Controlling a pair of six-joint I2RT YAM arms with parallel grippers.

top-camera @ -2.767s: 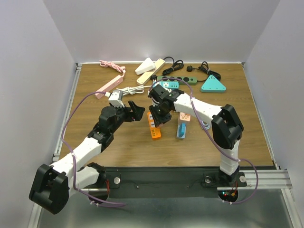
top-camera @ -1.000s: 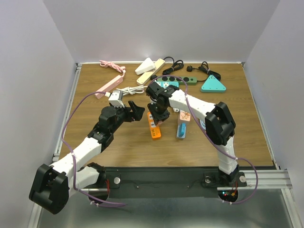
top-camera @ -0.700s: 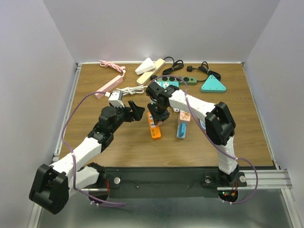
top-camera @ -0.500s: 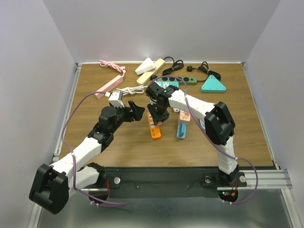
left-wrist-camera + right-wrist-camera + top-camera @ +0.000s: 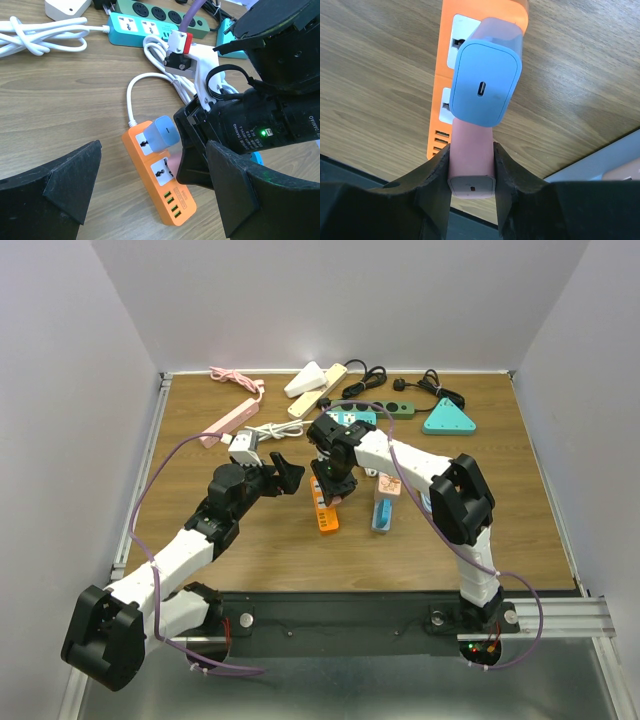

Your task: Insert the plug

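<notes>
Your right gripper [image 5: 471,167] is clamped on the pink plug [image 5: 470,142], a finger pressed to each of its long sides. The plug sits over the middle of the orange power strip [image 5: 323,513], near the centre of the table [image 5: 250,540]. From the right wrist view the plug covers only part of the strip's second socket, just beside the blue charger [image 5: 162,133], which sits in the socket at the cord end. You cannot tell from these views whether the plug's pins have entered the socket. The strip's white cord [image 5: 131,97] loops away from that end toward the teal power strip [image 5: 135,25] farther back. Your left gripper [image 5: 287,472] hangs just left of the orange strip, apart from it, with its jaws spread wide and nothing between them. Its wrist camera looks between the fingers [image 5: 70,180] at the strip and the right arm's wrist.
</notes>
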